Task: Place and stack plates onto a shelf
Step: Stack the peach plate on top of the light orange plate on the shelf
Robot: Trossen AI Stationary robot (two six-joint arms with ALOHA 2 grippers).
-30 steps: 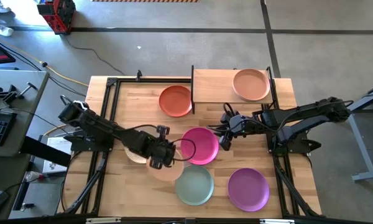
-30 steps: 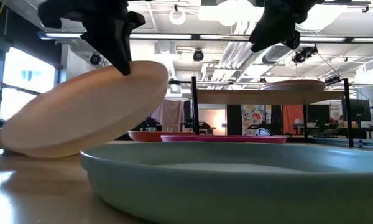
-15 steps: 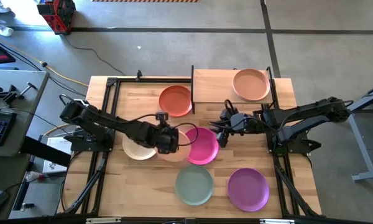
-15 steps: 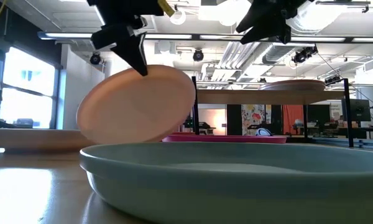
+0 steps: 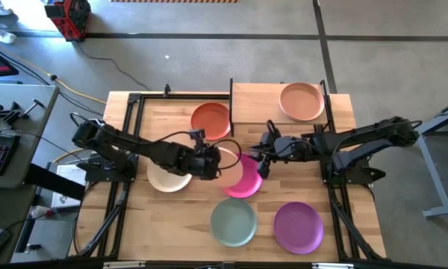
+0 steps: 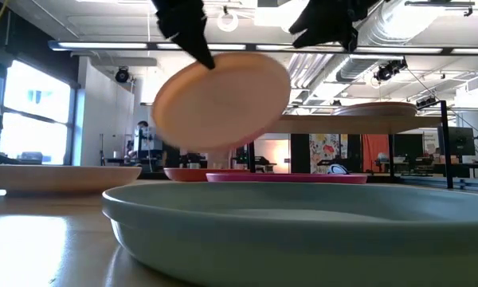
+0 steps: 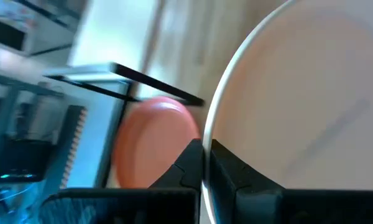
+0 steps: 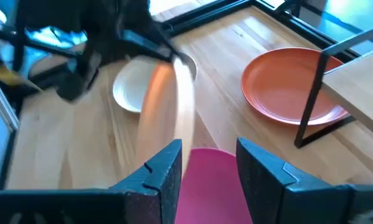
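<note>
A peach plate (image 5: 228, 158) hangs tilted over the magenta plate (image 5: 246, 181) at mid-table, with my left gripper (image 5: 211, 161) shut on its rim. In the low view this peach plate (image 6: 223, 100) is clear of everything. My right gripper (image 5: 258, 161) stands open just right of it, fingers (image 8: 168, 168) apart, touching nothing. A second peach plate (image 5: 302, 101) lies flat on the shelf (image 5: 257, 104) at the far right. The orange-red plate (image 5: 210, 119) lies flat beside the shelf. My left gripper pinches the peach plate's rim (image 7: 205, 155) between its two fingers, one on the inner face and one on the underside. The fingers come from the table's left, slanting down. The plate is lifted clear, standing steeply tilted, nearly on edge in the right wrist view (image 8: 174, 99).
A cream plate (image 5: 166, 179) lies left of the magenta one. A pale green plate (image 5: 233, 222) and a purple plate (image 5: 299, 226) lie near the front edge. The shelf's thin black post (image 5: 231, 104) stands beside the orange-red plate.
My left gripper has carried the peach plate up and toward the table's far right, from beside the pale green plate to above the magenta one. The wrist has rolled, so the plate stands steeper than before.
</note>
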